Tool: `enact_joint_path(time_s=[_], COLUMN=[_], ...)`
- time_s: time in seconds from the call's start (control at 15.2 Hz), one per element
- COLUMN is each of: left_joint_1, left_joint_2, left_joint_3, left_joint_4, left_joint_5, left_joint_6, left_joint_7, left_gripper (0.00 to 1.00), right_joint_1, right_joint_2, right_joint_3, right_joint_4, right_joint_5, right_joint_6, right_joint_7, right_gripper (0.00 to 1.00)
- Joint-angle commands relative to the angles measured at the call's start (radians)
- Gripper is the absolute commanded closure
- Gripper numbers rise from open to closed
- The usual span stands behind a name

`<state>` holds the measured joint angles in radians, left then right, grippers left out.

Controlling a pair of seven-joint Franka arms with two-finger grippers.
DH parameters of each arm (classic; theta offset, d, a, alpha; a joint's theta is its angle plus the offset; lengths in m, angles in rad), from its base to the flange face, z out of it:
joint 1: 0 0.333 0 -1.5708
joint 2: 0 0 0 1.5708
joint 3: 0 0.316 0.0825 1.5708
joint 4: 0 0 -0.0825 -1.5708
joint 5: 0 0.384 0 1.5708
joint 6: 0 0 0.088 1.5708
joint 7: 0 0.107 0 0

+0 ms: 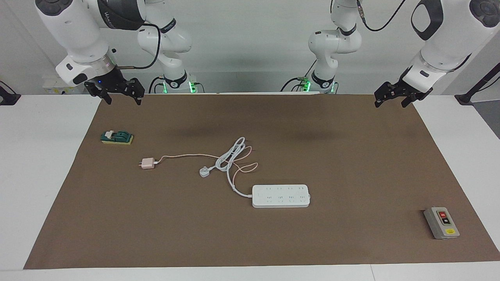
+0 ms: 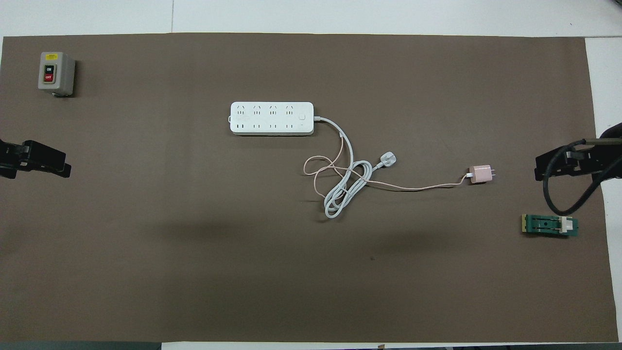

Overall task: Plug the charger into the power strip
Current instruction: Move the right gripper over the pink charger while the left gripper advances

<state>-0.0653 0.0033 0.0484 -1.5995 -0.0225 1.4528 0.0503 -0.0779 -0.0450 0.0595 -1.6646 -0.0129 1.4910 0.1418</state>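
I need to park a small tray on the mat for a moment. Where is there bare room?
Bare mat lies between the power strip and the grey switch box, and across most of the stretch nearer the robots than the coiled cords. It is crowded from the strip through the cords to the charger and the green switch.
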Motion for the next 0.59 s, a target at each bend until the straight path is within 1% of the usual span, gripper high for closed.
enact_joint_path(time_s=[0.0,0.2,0.39,0.53], left_joint_1=[0.013,-0.017,-0.022,-0.022], left_joint_2=[-0.017,-0.016,-0.019,-0.022], left_joint_3=[-0.009,-0.013,-0.012,-0.015], left_joint_4=[-0.017,-0.016,-0.013,-0.019], left_joint_5=[0.006,0.007,0.01,0.007], left_joint_6=[0.015,0.012,0.018,0.02], left_joint_7=[0.009,0.02,0.008,0.017], left_gripper=[0.0,0.0,0.0,0.0], right_joint_1=[-0.023,-0.06,-0.109,-0.141], right_joint_2=[-0.004,0.034,0.1,0.129], right_joint_3=[0.003,0.003,0.002,0.002], right_joint_4=[-0.04,-0.05,-0.055,-0.085], right_joint_5=[0.06,0.091,0.119,0.16], right_joint_6=[0.066,0.097,0.135,0.185], right_joint_7=[0.201,0.352,0.462,0.534], right_gripper=[0.02,0.03,0.04,0.06])
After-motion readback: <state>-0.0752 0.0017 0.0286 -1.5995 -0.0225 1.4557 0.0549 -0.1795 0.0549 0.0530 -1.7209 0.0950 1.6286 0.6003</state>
